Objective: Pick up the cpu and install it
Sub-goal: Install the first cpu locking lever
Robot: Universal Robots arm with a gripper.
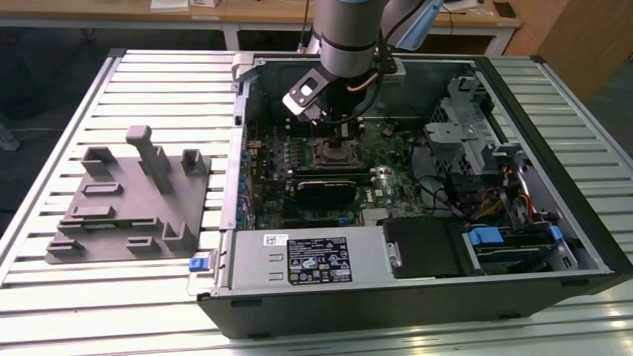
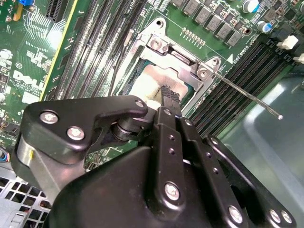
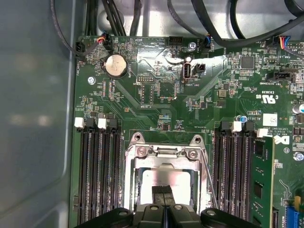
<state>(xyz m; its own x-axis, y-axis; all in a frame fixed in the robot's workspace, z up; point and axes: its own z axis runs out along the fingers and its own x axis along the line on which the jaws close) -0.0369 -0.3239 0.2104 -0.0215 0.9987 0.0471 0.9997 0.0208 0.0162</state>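
I have the black two-finger gripper (image 3: 161, 192) down inside the open black computer case (image 1: 396, 315). Its fingers are pinched together with nothing between them. The tips sit on or just above the small silvery-grey square cpu (image 3: 170, 176); I cannot tell which. The cpu lies in the dark socket frame with a metal bracket (image 3: 166, 163) on the green motherboard (image 3: 156, 104). The thin wire latch lever (image 2: 247, 97) stands loose. My worry is that an off-centre push tilts the chip and bends socket pins, or that the lever snags a finger.
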